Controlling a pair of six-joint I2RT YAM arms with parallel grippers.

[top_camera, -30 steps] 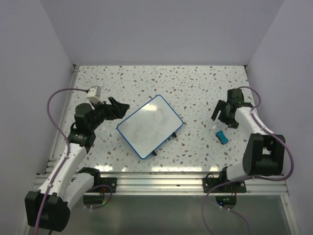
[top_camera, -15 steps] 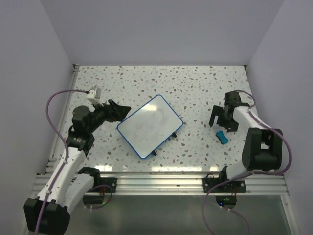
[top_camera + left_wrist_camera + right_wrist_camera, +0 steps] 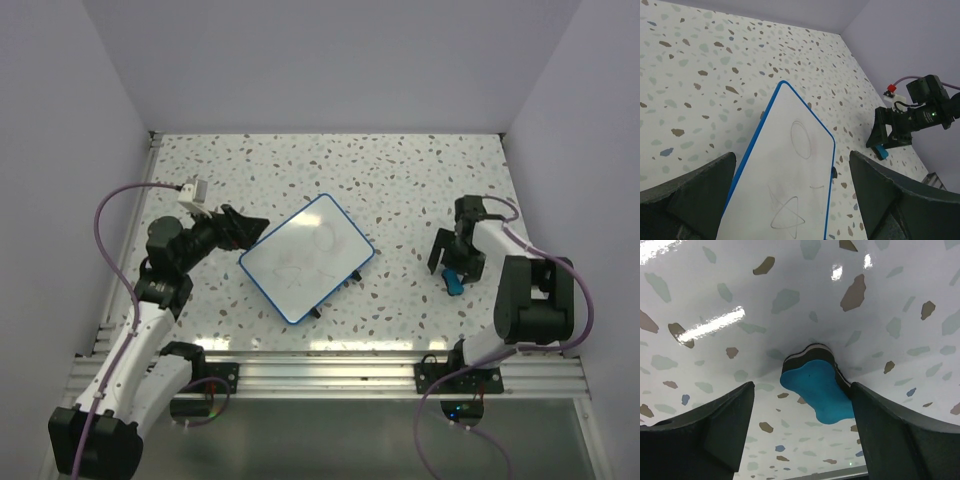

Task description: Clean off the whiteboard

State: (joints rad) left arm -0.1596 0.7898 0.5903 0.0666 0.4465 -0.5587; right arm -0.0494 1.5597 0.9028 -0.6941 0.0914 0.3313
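Observation:
The whiteboard (image 3: 307, 257) lies flat at the table's middle, white with a blue rim and faint grey scribbles; in the left wrist view (image 3: 790, 185) a circle and a star show on it. My left gripper (image 3: 252, 226) is open just off the board's left corner, held well above the table. The blue eraser (image 3: 454, 281) lies on the table at the right. My right gripper (image 3: 452, 266) is open and low over it; in the right wrist view the eraser (image 3: 820, 387) sits between the spread fingers, nearer the right finger (image 3: 900, 435).
Black tabs (image 3: 357, 275) stick out from the board's near edge. White walls enclose the speckled table (image 3: 400, 180) on three sides. A metal rail (image 3: 320, 375) runs along the near edge by the arm bases.
My right gripper has moved down and nearer, from beyond the eraser to over it. My left gripper has shifted slightly toward the board's corner, then held still.

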